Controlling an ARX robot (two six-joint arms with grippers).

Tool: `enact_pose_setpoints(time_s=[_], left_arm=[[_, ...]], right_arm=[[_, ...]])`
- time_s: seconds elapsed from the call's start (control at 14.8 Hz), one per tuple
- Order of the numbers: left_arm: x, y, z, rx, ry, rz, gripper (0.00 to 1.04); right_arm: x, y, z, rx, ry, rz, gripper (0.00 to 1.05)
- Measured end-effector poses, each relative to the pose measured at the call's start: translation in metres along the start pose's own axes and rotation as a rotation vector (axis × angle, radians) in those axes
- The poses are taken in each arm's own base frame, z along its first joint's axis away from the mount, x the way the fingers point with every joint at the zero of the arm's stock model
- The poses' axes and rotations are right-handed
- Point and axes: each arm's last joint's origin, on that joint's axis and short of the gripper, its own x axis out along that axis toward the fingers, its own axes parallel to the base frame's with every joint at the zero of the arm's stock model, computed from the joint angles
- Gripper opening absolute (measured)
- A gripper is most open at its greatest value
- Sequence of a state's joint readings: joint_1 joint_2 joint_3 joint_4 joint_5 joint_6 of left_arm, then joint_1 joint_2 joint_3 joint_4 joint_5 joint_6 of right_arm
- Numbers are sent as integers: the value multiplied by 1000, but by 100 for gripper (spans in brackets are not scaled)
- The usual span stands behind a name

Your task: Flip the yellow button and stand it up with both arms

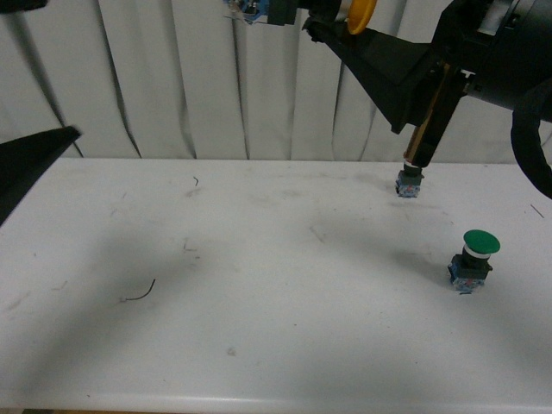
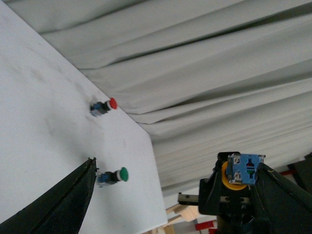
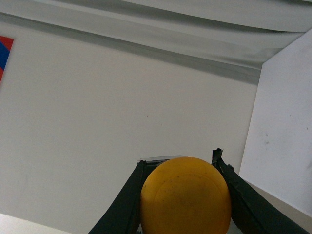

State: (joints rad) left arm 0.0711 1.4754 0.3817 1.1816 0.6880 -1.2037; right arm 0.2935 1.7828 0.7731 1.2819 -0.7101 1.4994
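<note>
The yellow button is held high above the white table [image 1: 259, 285] with my right gripper [image 1: 323, 21] shut on it. Its yellow cap [image 1: 360, 15] points right and its blue contact block [image 1: 252, 10] points left at the top edge. In the right wrist view the cap [image 3: 185, 195] fills the gap between the right gripper's [image 3: 179, 163] black fingers. My left gripper [image 2: 175, 163] is open, and the button's blue block [image 2: 245, 169] faces it near one finger [image 2: 280, 200], without touching. Two of its fingers [image 1: 34, 159] show at the front view's left edge.
A green-capped switch [image 1: 473, 259] stands upright at the table's right side. A red-capped switch [image 2: 104, 106] stands near the back edge, partly hidden behind my right arm [image 1: 483, 52] in the front view. A thin dark wire [image 1: 138, 293] lies front left. Curtains hang behind.
</note>
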Motion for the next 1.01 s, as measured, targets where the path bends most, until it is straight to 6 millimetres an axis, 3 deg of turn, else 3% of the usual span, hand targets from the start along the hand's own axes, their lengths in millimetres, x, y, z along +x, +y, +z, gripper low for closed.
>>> enact_pose_setpoints(time_s=[0.14, 0.2, 0.27, 0.47, 0.68, 0.88, 1.01], left_arm=[[-53, 1, 22, 138, -96, 32, 98], [-88, -6, 29, 287, -170, 67, 98], [-109, -15, 29, 412, -193, 106, 98], [-127, -28, 26, 628, -234, 200, 97], [-127, -37, -9, 959, -311, 521, 63], [-122, -34, -37, 1089, -294, 581, 23], [-121, -33, -48, 1108, -296, 581, 2]], right_arm=[[-1, 0, 2, 0, -7, -2, 36], [-1, 0, 1, 0, -7, -2, 36], [-1, 0, 1, 0, -5, -1, 36], [0, 0, 0, 1, 0, 0, 36], [2, 0, -2, -2, 6, 2, 36], [2, 0, -2, -12, 3, 2, 36], [2, 0, -2, -21, 2, 1, 36]])
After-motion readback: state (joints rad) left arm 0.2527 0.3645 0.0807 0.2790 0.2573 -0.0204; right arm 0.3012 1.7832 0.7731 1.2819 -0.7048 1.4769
